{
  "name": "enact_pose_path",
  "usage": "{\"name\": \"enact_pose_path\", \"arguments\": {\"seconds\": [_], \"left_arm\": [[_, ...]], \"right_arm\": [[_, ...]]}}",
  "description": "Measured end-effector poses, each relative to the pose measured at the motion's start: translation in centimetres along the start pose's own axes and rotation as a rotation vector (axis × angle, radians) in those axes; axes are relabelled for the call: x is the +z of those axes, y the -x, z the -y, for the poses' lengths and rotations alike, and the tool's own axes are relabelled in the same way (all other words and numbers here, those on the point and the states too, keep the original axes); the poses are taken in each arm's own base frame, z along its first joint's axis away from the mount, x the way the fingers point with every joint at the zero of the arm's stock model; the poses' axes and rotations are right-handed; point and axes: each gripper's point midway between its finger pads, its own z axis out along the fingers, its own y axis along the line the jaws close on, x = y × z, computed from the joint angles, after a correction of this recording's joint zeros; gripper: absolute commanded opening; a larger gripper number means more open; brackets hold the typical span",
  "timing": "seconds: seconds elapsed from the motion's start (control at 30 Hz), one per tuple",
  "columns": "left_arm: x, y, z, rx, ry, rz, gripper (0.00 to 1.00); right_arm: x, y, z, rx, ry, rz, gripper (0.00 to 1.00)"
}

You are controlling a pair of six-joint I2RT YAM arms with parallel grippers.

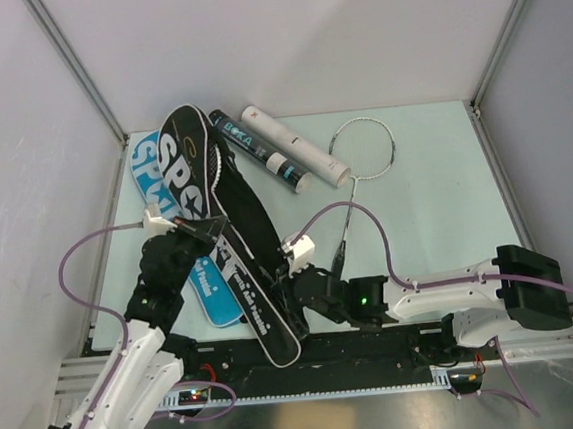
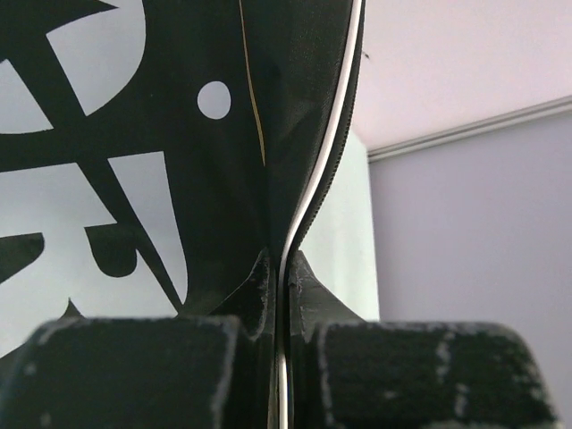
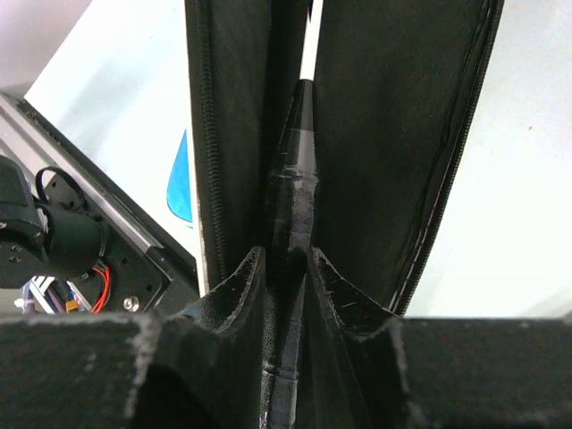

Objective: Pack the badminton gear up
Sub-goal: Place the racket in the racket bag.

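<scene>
The black bag point(image 1: 192, 147) is long and racket-shaped, of matte fabric with bold white lettering and white piping. The blue bag point(image 1: 149, 161) lies under it. The left gripper point(image 2: 286, 268) is pinched tight on its piped edge. The right gripper point(image 3: 286, 268) clamps a glossy, wrapped black handle point(image 3: 299, 161) between its zippered flaps.

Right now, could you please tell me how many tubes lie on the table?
2: a black tube at the back beside the black bag, and a white tube just right of it. The bag may hide more.
</scene>
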Motion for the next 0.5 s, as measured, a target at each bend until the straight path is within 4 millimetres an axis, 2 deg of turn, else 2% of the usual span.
{"name": "enact_pose_path", "arguments": {"seconds": [0.1, 0.2, 0.33, 0.5], "left_arm": [[-0.7, 0.1, 1.0, -0.014, -0.062, 0.014, 0.0], [-1.3, -0.3, 0.7, -0.034, -0.085, 0.014, 0.0], [-1.6, -1.0, -0.1, -0.051, -0.082, -0.002, 0.0], [-1.9, -1.4, 0.3, -0.058, -0.102, -0.026, 0.0]], "right_arm": [[-0.1, -0.4, -0.3, -0.002, 0.017, -0.021, 0.41], [-0.2, -0.7, -0.5, -0.003, 0.032, -0.034, 0.51], [-0.9, -0.5, -0.3, -0.005, 0.043, -0.055, 0.53], [-3.3, 2.5, 0.8, 0.066, 0.054, -0.04, 0.54]]}}
